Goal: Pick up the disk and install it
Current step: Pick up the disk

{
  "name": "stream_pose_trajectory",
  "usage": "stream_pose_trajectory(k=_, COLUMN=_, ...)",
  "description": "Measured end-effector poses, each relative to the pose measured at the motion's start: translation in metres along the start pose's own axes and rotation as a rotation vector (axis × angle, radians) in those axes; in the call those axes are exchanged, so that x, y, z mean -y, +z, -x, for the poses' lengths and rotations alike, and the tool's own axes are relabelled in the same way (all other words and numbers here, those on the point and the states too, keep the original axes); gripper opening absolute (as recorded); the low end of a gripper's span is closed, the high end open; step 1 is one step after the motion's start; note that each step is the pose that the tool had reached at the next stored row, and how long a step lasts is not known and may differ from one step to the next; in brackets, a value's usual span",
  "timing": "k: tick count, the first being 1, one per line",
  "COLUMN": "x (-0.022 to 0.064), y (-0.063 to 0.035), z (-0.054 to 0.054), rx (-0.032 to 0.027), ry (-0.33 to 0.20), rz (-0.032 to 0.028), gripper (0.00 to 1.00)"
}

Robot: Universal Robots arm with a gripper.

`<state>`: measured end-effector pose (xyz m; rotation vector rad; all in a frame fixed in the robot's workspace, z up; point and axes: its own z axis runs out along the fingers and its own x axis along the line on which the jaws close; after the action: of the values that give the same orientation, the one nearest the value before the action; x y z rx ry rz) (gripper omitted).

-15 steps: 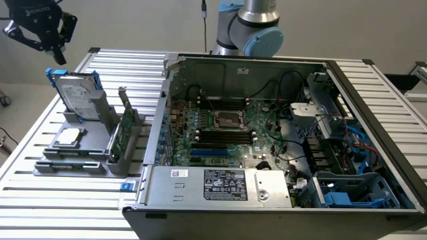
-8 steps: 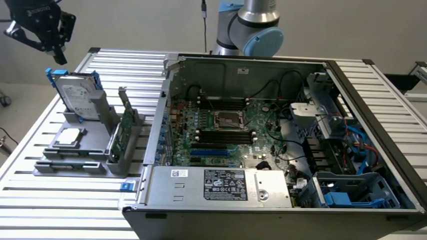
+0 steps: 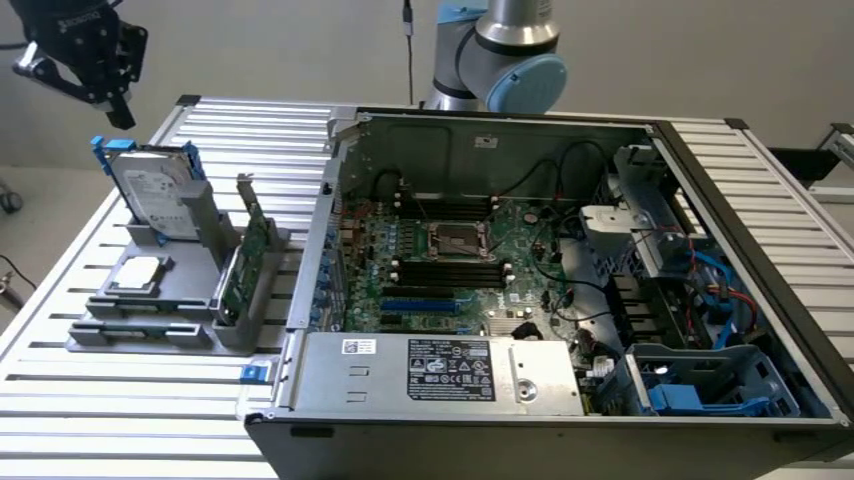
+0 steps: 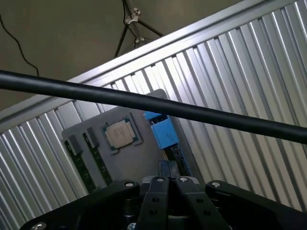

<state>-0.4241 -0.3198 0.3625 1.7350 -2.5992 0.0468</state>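
Note:
The disk [image 3: 155,196] stands upright in a grey holder [image 3: 187,300] on the exterior view's left. It is silver-grey with a white label and a blue carrier frame. My black gripper [image 3: 120,113] hangs above and slightly beyond the disk, apart from it, with nothing in its jaws. In the wrist view my gripper [image 4: 169,181] has its fingers pressed together, shut, and the disk's blue frame [image 4: 164,134] is seen edge-on just past the fingertips.
A small square chip [image 3: 140,272] and a thin green card [image 3: 246,255] share the holder. The open computer case [image 3: 534,270] sits on the exterior view's right, with a blue drive bay [image 3: 707,385] at its near corner. A black cable [image 4: 144,100] crosses the wrist view. The table [image 3: 80,400] is slatted aluminium.

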Motion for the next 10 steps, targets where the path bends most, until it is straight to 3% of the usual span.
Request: stream_pose_trajectory(k=10, x=-0.0005, y=0.0015, z=0.0, rx=0.0047, ry=-0.159, rz=-0.0039, gripper=0.11)
